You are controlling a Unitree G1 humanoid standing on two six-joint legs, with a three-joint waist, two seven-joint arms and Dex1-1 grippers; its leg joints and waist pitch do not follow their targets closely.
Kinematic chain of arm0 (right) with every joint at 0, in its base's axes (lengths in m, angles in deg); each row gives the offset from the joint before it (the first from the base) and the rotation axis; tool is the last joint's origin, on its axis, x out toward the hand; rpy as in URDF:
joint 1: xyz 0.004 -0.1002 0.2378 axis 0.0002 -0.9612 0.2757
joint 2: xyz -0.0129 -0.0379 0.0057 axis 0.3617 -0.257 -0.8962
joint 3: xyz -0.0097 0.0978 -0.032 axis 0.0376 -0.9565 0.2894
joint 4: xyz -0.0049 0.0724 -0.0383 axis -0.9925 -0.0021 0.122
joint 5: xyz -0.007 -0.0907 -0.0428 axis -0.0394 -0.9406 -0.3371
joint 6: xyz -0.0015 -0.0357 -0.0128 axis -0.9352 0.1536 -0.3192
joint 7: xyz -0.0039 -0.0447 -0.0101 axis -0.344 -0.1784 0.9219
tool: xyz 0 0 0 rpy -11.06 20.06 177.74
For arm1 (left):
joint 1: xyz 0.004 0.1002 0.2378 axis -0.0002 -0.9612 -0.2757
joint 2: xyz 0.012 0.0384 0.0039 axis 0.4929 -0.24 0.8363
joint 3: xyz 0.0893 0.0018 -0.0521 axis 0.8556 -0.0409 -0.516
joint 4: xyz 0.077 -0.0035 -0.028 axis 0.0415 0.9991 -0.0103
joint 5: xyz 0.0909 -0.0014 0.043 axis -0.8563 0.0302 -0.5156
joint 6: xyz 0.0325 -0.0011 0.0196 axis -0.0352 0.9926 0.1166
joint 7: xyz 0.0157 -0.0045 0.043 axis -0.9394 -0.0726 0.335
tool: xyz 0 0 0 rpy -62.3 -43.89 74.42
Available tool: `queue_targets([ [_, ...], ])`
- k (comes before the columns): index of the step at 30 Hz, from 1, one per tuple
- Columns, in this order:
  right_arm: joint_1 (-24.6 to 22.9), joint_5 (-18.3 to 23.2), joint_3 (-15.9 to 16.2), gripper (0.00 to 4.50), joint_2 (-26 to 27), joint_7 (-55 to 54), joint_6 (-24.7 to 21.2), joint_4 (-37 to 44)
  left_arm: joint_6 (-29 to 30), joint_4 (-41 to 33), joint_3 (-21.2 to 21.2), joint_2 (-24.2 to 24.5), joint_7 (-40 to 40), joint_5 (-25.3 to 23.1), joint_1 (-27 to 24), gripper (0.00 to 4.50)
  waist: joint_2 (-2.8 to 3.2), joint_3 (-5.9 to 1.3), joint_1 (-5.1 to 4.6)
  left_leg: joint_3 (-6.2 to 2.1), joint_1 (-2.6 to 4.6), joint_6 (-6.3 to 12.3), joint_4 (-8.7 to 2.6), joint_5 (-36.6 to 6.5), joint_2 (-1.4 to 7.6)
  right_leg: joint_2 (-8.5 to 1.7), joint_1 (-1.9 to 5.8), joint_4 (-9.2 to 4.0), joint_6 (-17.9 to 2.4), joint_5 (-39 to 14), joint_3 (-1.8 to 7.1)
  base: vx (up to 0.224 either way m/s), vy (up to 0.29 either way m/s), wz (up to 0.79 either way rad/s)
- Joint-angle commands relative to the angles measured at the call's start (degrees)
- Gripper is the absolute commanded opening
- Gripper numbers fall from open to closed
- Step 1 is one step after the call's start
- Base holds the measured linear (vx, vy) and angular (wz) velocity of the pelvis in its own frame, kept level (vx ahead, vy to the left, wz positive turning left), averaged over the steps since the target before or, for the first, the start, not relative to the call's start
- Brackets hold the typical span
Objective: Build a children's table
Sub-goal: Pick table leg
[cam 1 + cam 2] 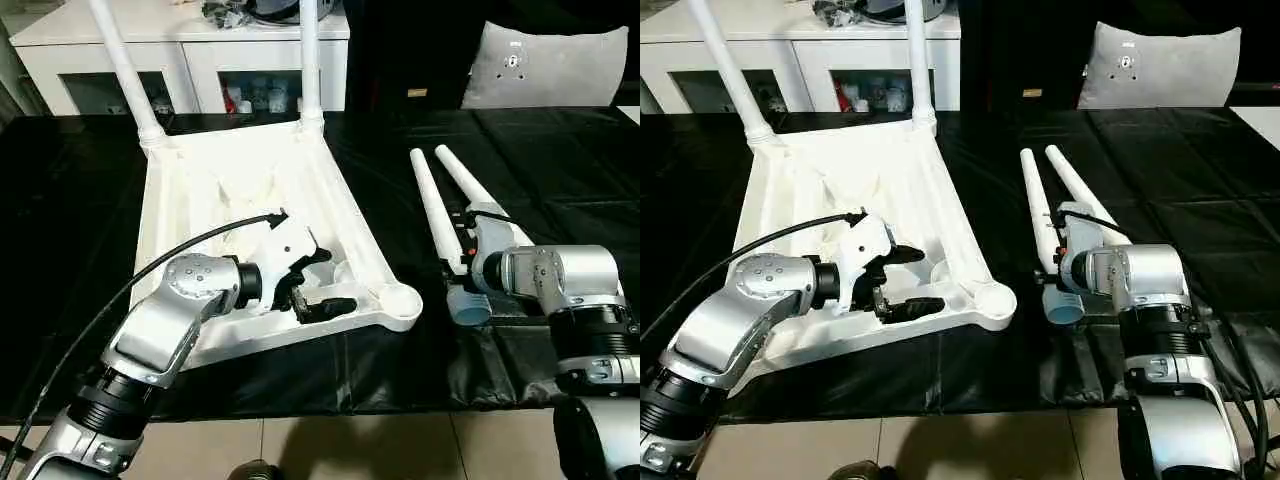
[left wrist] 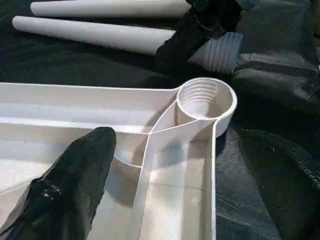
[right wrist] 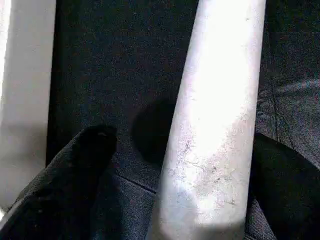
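The children's table top point(image 1: 345, 215) lies upside down on the black cloth, ribbed underside up. Two legs point(image 1: 125, 65) point(image 1: 310, 60) stand screwed into its far corners. The near right corner socket point(image 2: 206, 100) is empty. My left gripper point(image 1: 322, 282) hovers open over the underside just left of that socket, one finger point(image 2: 80, 170) above the ribs, holding nothing. Two loose legs point(image 1: 432, 210) point(image 1: 462, 180) lie to the right of the top. My right gripper point(image 3: 200, 165) is open astride the nearer leg by its threaded end point(image 1: 468, 303), with a finger point(image 3: 95, 145) apart from it.
A white cabinet with glass doors point(image 1: 180, 60) stands behind the work surface, and a grey cushion point(image 1: 545, 65) rests at the back right. The black cloth ends at the front edge point(image 1: 330, 410), with tiled floor below. A black cable point(image 1: 150, 270) runs along my left forearm.
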Motion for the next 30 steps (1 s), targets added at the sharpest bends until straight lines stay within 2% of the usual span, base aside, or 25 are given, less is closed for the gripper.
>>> queue_targets([
  [1, -0.12, -0.18, -0.57, 4.14, 0.06, -0.40, 1.62, 0.23, 0.20, -1.11, 0.51, 0.34, 0.02, -0.30, 0.41, 4.44, -0.37, -3.96, 0.15, -1.10, 1.69, -2.48, -3.63, -9.95, 2.68, -3.72, 2.22, -4.08, -11.10, -5.86, 2.53, 0.000, 0.000, 0.00],
  [5, -0.71, -0.53, -0.15, 4.14, -0.03, -0.35, 3.65, 2.36, 0.15, -0.79, 0.50, 0.20, 0.13, -0.36, 0.73, 4.44, -0.29, -3.97, 0.16, -1.09, 1.70, -2.49, -3.63, -9.91, 2.70, -3.70, 2.20, -4.09, -10.93, -5.73, 2.52, 0.000, 0.000, 0.00],
  [6, -0.86, -1.64, 1.28, 4.14, -0.47, -0.83, 3.62, 3.38, -0.04, -0.58, 0.52, 0.20, 0.16, -0.47, 0.90, 4.44, -0.22, -4.01, 0.19, -1.13, 1.69, -2.33, -3.61, -9.41, 2.67, -3.67, 2.25, -4.01, -10.94, -5.09, 2.51, 0.000, 0.000, 0.00],
  [11, -1.39, -2.12, 1.20, 4.14, 0.06, -2.97, 1.79, 6.26, -0.13, -0.61, 0.41, 0.15, 0.47, -0.51, 0.78, 4.44, -0.44, -3.98, 0.14, -1.10, 1.76, -2.20, -3.63, -9.14, 2.65, -3.60, 2.21, -4.00, -10.84, -5.39, 2.58, 0.000, 0.000, 0.00],
  [17, -2.80, -2.50, 0.72, 4.14, 0.85, -6.03, -0.64, 10.37, -0.22, -0.66, 0.35, 0.13, 1.00, -0.60, 0.62, 4.44, -0.36, -3.96, 0.12, -1.13, 1.75, -2.54, -3.71, -9.47, 2.66, -3.66, 2.12, -4.12, -10.11, -6.31, 2.64, 0.000, 0.000, 0.00],
  [19, -3.11, -4.20, 1.31, 4.14, 0.97, -7.94, -1.54, 10.76, -0.33, -0.45, 0.30, 0.13, 1.01, -0.64, 0.78, 4.44, -0.29, -3.97, 0.08, -1.16, 1.80, -2.82, -3.76, -9.23, 2.61, -3.50, 2.10, -4.05, -10.14, -5.85, 2.59, 0.000, 0.000, 0.00],
  [23, -3.04, -4.56, -0.80, 4.14, 2.31, -10.65, -2.41, 9.41, -0.40, -0.34, 0.34, 0.14, 1.02, -0.71, 0.84, 4.44, -0.27, -3.94, 0.02, -1.18, 1.85, -3.35, -3.81, -10.04, 2.60, -3.64, 2.07, -4.13, -9.90, -6.78, 2.65, 0.000, 0.000, 0.00],
  [30, -3.60, -4.37, -2.54, 4.14, 3.57, -12.75, -1.93, 8.97, -0.41, -0.40, 0.44, 0.37, 1.15, -0.71, 0.73, 4.44, -0.26, -3.97, 0.01, -1.15, 1.84, -3.55, -3.80, -9.88, 2.58, -3.62, 2.10, -4.05, -9.60, -5.69, 2.69, 0.000, 0.000, 0.00],
])
